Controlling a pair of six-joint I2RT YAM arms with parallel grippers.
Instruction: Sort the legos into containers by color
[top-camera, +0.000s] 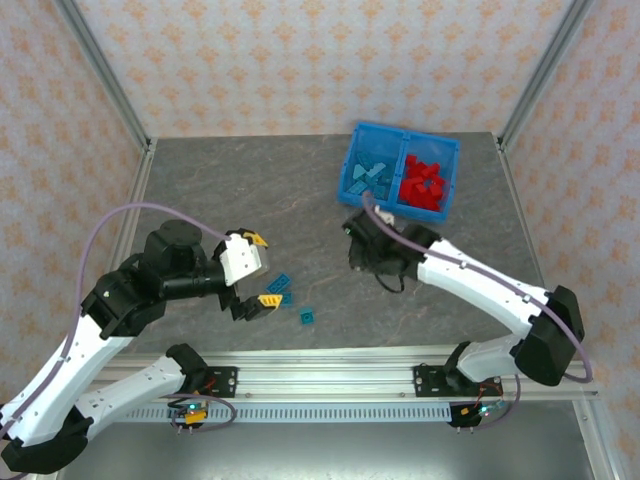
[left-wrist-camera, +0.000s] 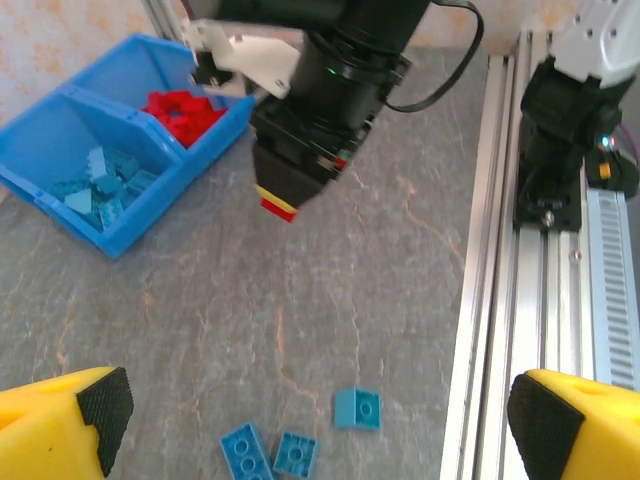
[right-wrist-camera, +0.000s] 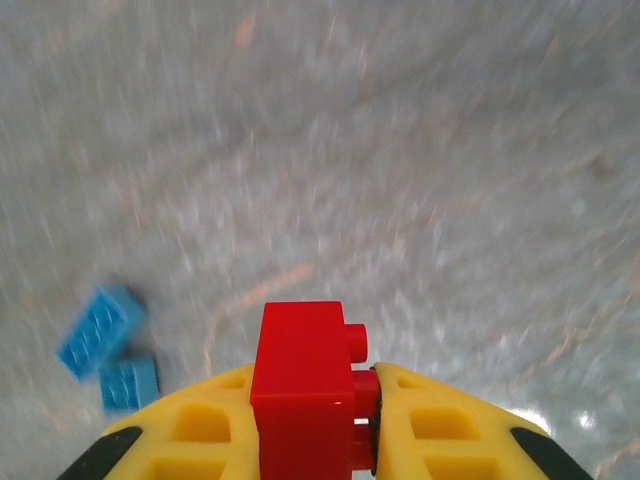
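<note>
My right gripper (right-wrist-camera: 315, 420) is shut on a red lego (right-wrist-camera: 300, 390), studs facing right, and holds it above the grey table. In the left wrist view that gripper (left-wrist-camera: 280, 195) hangs just in front of the blue bin (left-wrist-camera: 120, 230). The bin's left container (top-camera: 370, 175) holds teal legos and its right container (top-camera: 425, 180) holds red ones. Three teal legos lie loose on the table (left-wrist-camera: 357, 409) (left-wrist-camera: 296, 453) (left-wrist-camera: 246, 452). My left gripper (left-wrist-camera: 320, 415) is open above them with nothing between its fingers.
The aluminium rail (left-wrist-camera: 490, 250) with the arm bases runs along the table's near edge. Metal frame posts (top-camera: 105, 75) and patterned walls close off the back and sides. Open grey table lies between the loose legos and the bin.
</note>
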